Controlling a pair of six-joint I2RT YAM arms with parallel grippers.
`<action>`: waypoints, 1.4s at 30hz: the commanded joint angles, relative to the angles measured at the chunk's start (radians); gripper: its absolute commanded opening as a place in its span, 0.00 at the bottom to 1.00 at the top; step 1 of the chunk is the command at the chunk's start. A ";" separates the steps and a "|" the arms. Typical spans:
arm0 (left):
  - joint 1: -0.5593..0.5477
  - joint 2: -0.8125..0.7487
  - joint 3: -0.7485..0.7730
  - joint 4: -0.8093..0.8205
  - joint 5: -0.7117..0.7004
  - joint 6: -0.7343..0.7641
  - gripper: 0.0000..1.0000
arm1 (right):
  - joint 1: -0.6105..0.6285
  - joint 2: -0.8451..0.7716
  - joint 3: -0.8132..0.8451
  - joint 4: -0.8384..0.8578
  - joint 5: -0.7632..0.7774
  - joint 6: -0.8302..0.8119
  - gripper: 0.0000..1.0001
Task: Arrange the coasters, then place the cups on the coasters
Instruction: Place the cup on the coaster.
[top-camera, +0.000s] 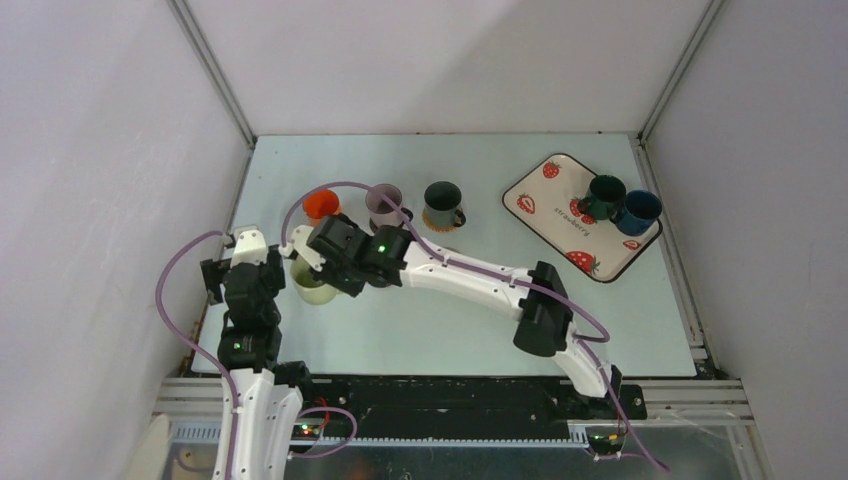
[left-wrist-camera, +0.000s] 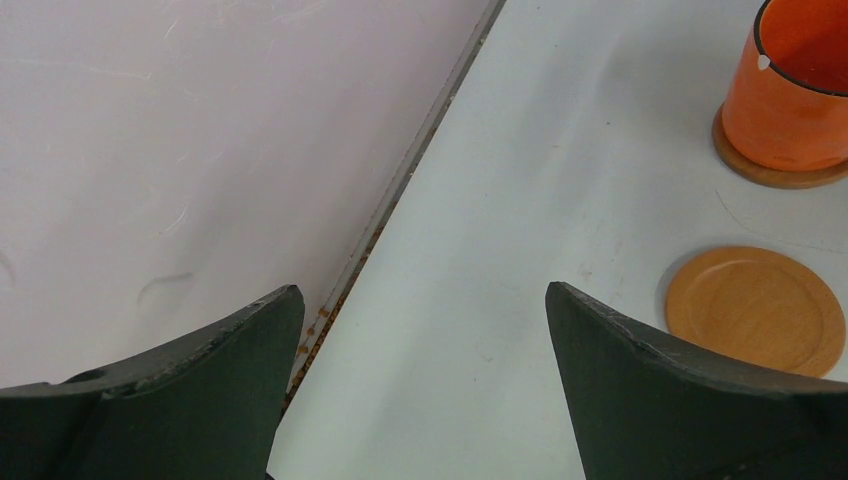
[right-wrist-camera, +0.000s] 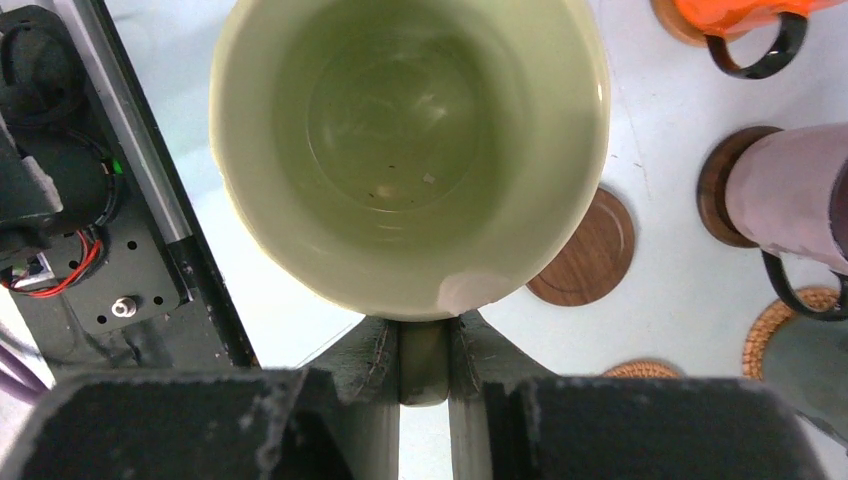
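My right gripper (right-wrist-camera: 424, 332) is shut on the handle of the pale green cup (right-wrist-camera: 410, 150), holding it above the table at the left (top-camera: 313, 283). To its right lies an empty dark brown coaster (right-wrist-camera: 590, 255). The orange cup (left-wrist-camera: 790, 85) stands on a tan coaster (left-wrist-camera: 770, 175), with an empty tan coaster (left-wrist-camera: 755, 310) in front of it. On another dark brown coaster (right-wrist-camera: 715, 185) stands the mauve cup (right-wrist-camera: 790, 195). A dark green cup (top-camera: 442, 203) rests on a woven coaster (top-camera: 436, 226). My left gripper (left-wrist-camera: 425, 300) is open and empty beside the left wall.
A strawberry-print tray (top-camera: 540, 205) at the back right carries a dark green cup (top-camera: 604, 196) and a navy cup (top-camera: 637, 211). One more woven coaster (right-wrist-camera: 640, 369) lies bare near my right gripper. The left wall's rail (left-wrist-camera: 400, 190) runs close to my left fingers.
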 joint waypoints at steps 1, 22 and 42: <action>0.005 -0.005 -0.005 0.050 -0.015 0.001 0.98 | -0.001 0.029 0.118 0.034 -0.022 0.023 0.00; 0.005 0.005 -0.009 0.053 -0.006 0.000 0.98 | -0.024 0.111 0.125 0.018 -0.027 0.057 0.00; 0.006 0.000 -0.008 0.050 -0.013 0.001 0.98 | -0.109 0.166 0.135 0.127 -0.006 0.045 0.00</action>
